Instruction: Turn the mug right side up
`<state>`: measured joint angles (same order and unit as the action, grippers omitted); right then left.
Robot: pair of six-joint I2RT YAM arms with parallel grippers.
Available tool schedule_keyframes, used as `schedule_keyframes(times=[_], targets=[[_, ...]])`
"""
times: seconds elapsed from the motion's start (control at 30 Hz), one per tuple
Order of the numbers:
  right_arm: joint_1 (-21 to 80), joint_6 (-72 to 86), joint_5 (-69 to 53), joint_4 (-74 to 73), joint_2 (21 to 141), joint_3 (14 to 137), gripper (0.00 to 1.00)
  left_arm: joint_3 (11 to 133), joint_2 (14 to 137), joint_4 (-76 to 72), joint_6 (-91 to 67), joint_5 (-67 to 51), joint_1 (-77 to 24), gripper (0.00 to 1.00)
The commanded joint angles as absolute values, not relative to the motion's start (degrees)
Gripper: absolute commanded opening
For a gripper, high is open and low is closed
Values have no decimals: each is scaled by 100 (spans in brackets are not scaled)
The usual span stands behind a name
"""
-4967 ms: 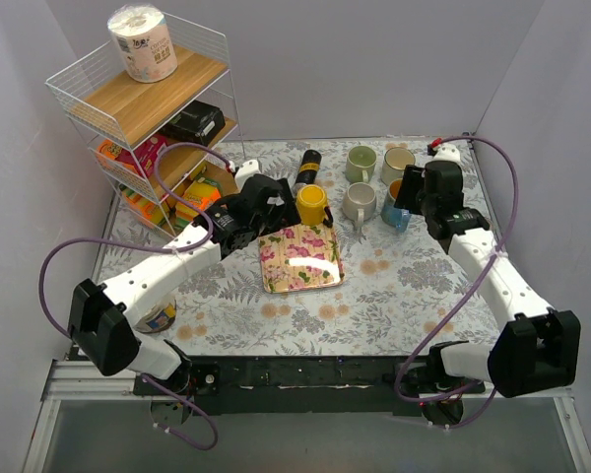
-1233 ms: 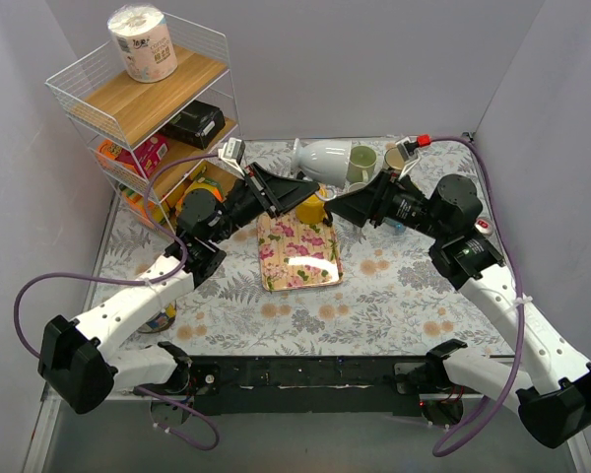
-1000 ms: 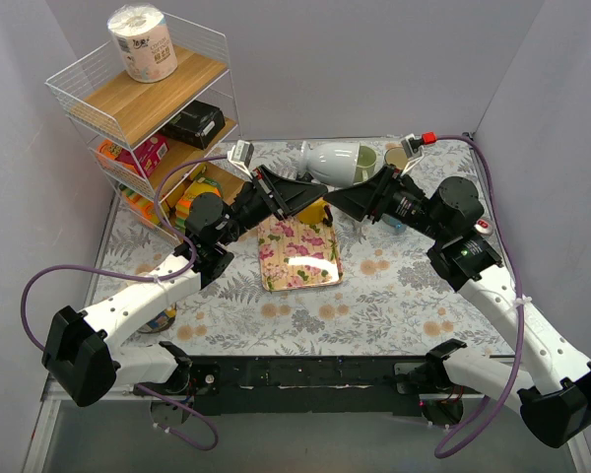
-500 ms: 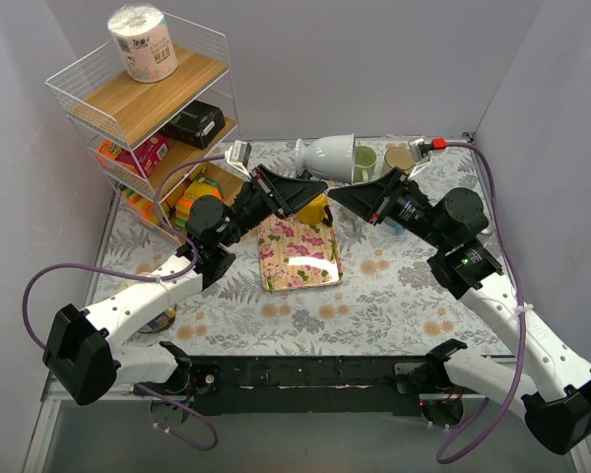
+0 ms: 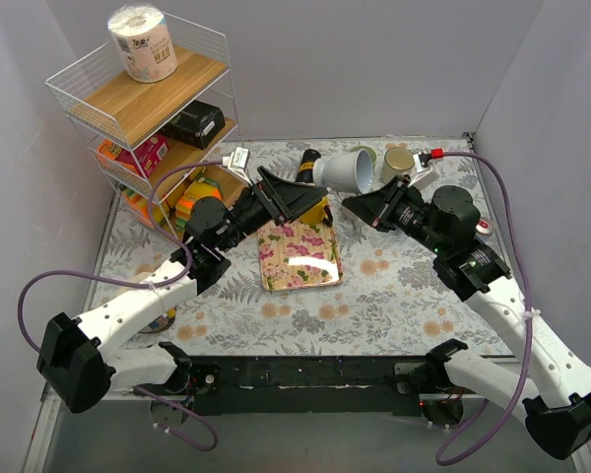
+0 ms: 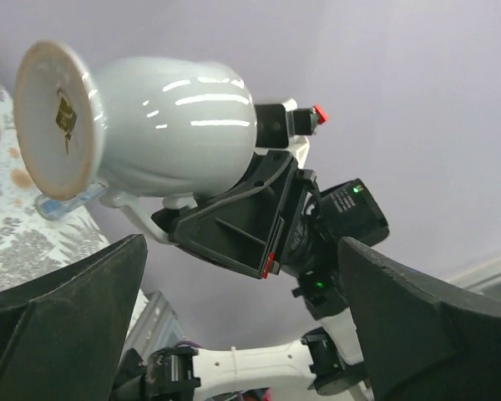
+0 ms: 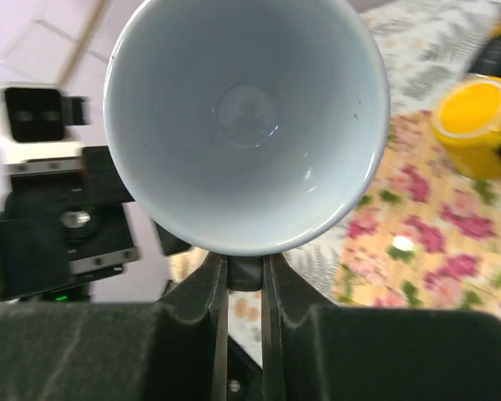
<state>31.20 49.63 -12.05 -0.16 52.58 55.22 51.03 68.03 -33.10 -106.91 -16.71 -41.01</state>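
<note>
Right wrist | right hand [image 7: 244, 271] pinching white mug [image 7: 246, 125], mouth facing camera; left hand [image 5: 315, 194] spread

legible text: none | mug [image 6: 150, 125] base stamp: unreadable | paper roll [image 5: 143, 41] print: blurred

The tray [image 5: 297, 258] lies at the middle of the counter [image 5: 394, 296]. The near cup [image 5: 315, 210] stands just beyond the tray's 12 o'clock edge. The mug [image 5: 343, 169] hangs in the air further out at 12 o'clock, on its side. Its mouth faces 4 o'clock and its base 9 o'clock. The right pincer [image 5: 355, 197] is clamped on its handle from 4 o'clock. The left pincer [image 5: 310, 192] sits spread at the mug's 8 o'clock, apart from it. The bottle [image 5: 308, 158] lies just beside the mug at 9 o'clock, and the far cup [image 5: 399, 160] stands at its 3 o'clock. The rack [image 5: 148, 99] stands at the counter's 10 o'clock corner, with the roll [image 5: 143, 41] on its top shelf.
</note>
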Motion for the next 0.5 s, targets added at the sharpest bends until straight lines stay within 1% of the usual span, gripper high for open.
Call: schedule_keyframes(times=[0.0,0.13,0.27,0.47], targets=[[3111,4070,-98,-1375,4896,6108,1,5221,6355,-1946,-9907,-1152,-4113,98],[3120,3665,473,-1985,4606,5767,1,5151,6126,-1293,-9537,-853,-4113,98],[3111,3349,798,-2364,4395,5451,1,5142,6012,-792,-9352,-589,-4113,98],[3120,3059,1124,-2679,4639,5010,1,5352,6152,-308,-9176,-343,-4113,98]])
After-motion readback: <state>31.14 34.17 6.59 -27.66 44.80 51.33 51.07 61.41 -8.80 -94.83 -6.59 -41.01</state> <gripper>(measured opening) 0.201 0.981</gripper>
